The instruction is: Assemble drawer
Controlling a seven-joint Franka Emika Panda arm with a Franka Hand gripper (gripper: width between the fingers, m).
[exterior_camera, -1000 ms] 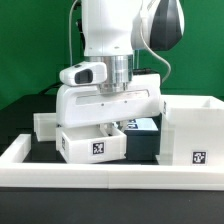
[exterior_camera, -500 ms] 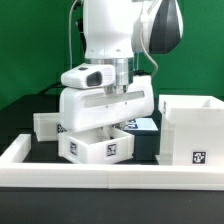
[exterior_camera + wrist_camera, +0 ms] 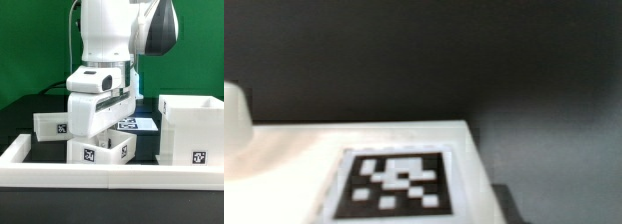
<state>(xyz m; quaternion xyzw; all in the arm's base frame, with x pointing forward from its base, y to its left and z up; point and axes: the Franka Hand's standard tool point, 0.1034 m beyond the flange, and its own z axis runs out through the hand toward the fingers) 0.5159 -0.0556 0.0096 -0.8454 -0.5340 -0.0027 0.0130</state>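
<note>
My gripper (image 3: 102,130) points straight down over a low white tray (image 3: 100,150) near the front rail and is shut on it. Its fingertips are hidden behind the tray's wall. The tray sits angled, its tag facing forward. In the wrist view the tray's white face and tag (image 3: 399,185) fill the near part, and a white fingertip shows at the left edge. A second low tray (image 3: 50,125) stands behind, on the exterior view's left. The tall boxy case (image 3: 190,130) stands on the exterior view's right, open at the top, apart from the held tray.
The long white rail (image 3: 110,176) edges the table in front. The marker board (image 3: 138,123) lies flat behind, between my gripper and the case. The table surface is black. A green wall backs the scene.
My hand has turned almost in place. The held tray turned with it and shifted slightly right and down. The case and the other tray have not moved.
</note>
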